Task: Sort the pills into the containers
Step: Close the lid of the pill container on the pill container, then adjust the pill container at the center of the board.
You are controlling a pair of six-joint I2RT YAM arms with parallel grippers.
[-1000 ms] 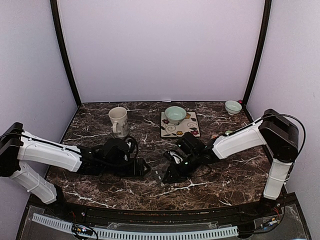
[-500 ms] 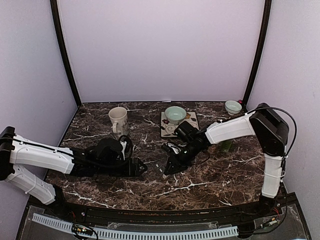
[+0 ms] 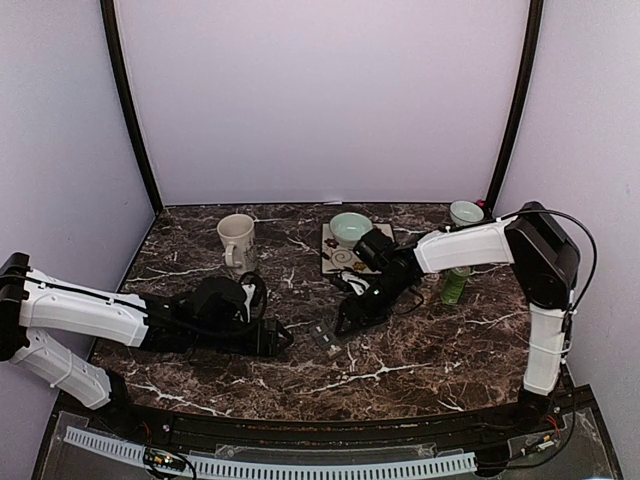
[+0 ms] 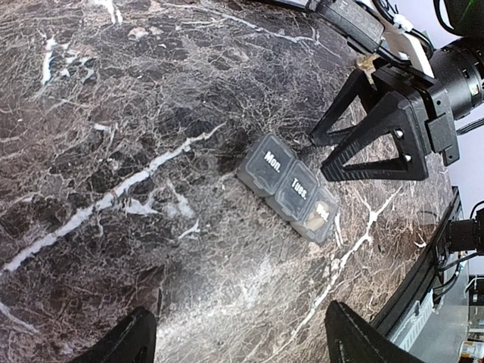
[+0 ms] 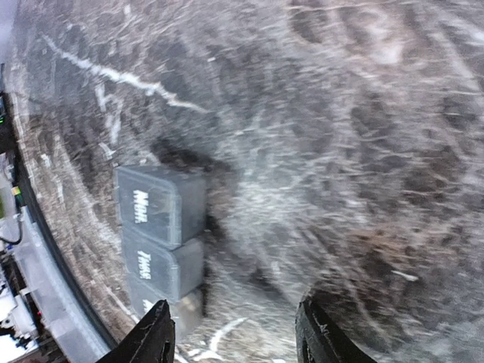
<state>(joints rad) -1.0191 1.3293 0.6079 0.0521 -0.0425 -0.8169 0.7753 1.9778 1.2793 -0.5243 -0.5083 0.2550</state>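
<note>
1. You face a dark marbled tabletop (image 3: 440,350) with white veins, seen from above and behind both arms.
2. The pill organizer (image 3: 323,335), a dark grey strip of three joined square compartments, lies flat near the middle of the tabletop, between the two pincers.
3. In the left wrist view, its lids read "Mon." and "Tues."; the third label is partly hidden.
4. A tan pill (image 4: 312,220) shows in that third compartment. You cannot tell whether its lid is up or down.
5. Your left pincer (image 3: 285,338) hovers to the left of the organizer, jaws wide, with only bare tabletop between them.
6. Your right pincer (image 3: 350,322) hangs just beside the organizer's right end. Its jaws stand apart and grip nothing.
7. The right wrist view is blurred; the organizer lies to the left of the fingertips (image 5: 157,333).
8. Farther back stand a cream mug (image 3: 237,242) at the left and a pale green bowl (image 3: 350,228) on a patterned tile (image 3: 378,262).
</note>
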